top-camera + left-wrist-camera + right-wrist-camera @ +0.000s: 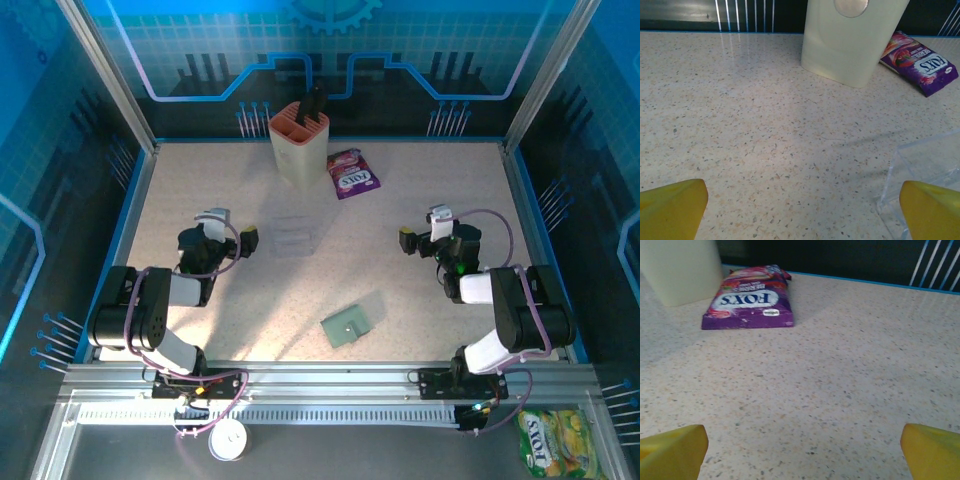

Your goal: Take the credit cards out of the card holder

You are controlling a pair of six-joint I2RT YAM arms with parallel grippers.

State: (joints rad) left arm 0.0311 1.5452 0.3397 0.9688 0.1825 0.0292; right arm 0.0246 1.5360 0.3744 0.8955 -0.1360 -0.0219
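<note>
The card holder (350,322) lies flat near the table's front middle, grey-green with a clear flap toward its right. I can make out no credit cards; they are hidden or out of view. My left gripper (246,240) (804,206) hovers open over bare table at the left, its yellow fingertips (675,207) wide apart with nothing between them. My right gripper (407,241) (804,447) is open over bare table at the right, also holding nothing. The holder sits nearer the arm bases than both grippers, roughly midway between them.
A clear plastic piece (295,236) (927,167) lies just right of the left gripper. A tall beige slotted cup (299,140) (850,40) stands at the back, a purple candy packet (352,172) (750,300) beside it. A yellow packet (556,445) lies off the table, front right.
</note>
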